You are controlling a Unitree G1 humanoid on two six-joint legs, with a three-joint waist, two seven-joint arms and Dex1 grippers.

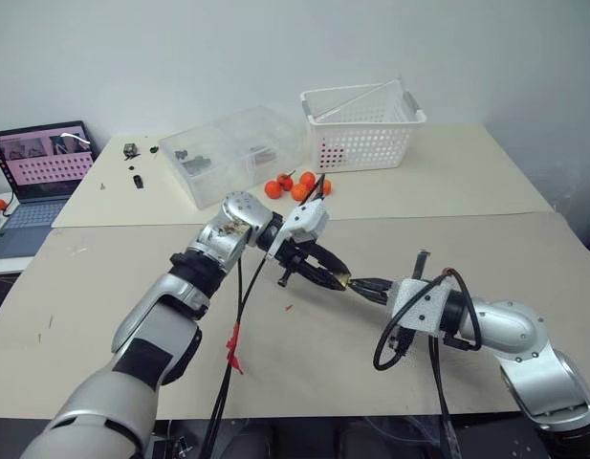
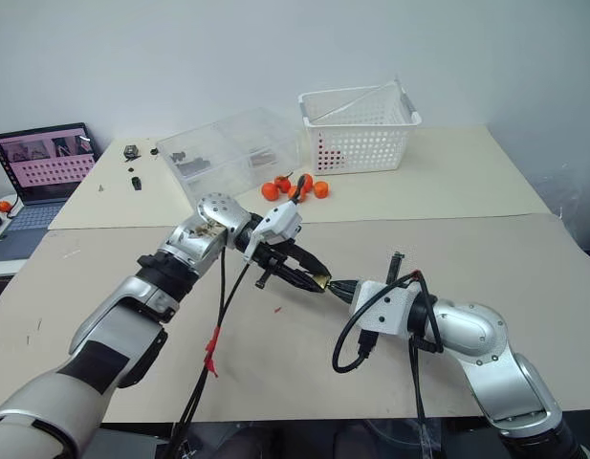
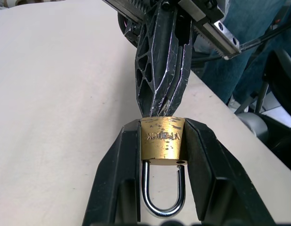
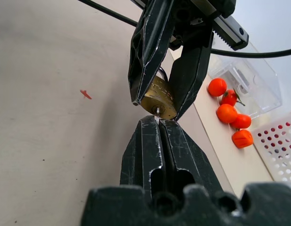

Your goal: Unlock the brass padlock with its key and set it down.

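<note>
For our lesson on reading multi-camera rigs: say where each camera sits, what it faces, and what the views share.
Left eye view: on the head, looking down over the table, both arms, basket and laptop.
Right eye view: beside it, same scene.
Left wrist view: along the left end effector, shut on the brass padlock; the right end effector faces it.
Right wrist view: along the shut right end effector, pinching the key at the padlock's keyhole.
Shared: padlock between both end effectors.

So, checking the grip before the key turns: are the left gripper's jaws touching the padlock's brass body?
Touching. The left wrist view shows the left gripper pressing both sides of the padlock.
</note>
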